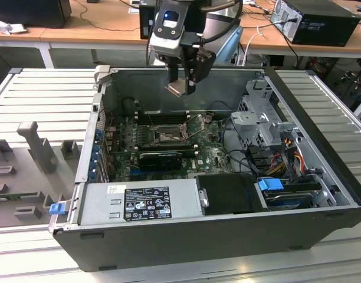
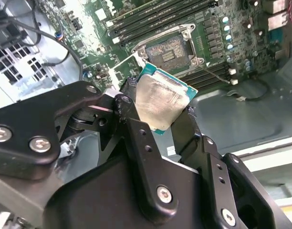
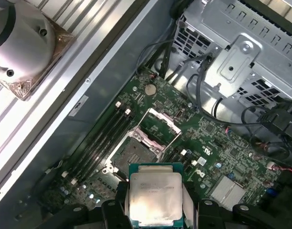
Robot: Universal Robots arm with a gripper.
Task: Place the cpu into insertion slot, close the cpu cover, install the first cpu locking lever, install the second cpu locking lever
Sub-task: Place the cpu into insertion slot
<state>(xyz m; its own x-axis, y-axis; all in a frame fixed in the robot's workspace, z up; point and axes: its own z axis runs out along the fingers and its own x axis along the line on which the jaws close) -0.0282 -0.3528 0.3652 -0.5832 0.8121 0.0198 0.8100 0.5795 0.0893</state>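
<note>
My gripper [image 1: 181, 82] hangs above the open computer case, shut on the cpu [image 1: 175, 88], a small square chip with a tan-silver face. In both wrist views the cpu [image 2: 161, 99] [image 3: 155, 195] sits clamped by its edges between the two black fingers [image 2: 130, 107]. Well below it on the green motherboard [image 1: 210, 156] lies the insertion slot [image 1: 167, 135] [image 2: 171, 49] [image 3: 131, 151], a square socket with a silvery rim and nothing in it. The cpu cover [image 3: 159, 125] stands swung up beside the slot.
Long black memory slots [image 3: 100, 138] flank the socket. A metal drive cage [image 1: 260, 118] with cables fills the case on the exterior view's right. The power supply [image 1: 142, 203] sits along the near wall. Grey fixtures [image 1: 36, 147] stand on the ribbed table outside.
</note>
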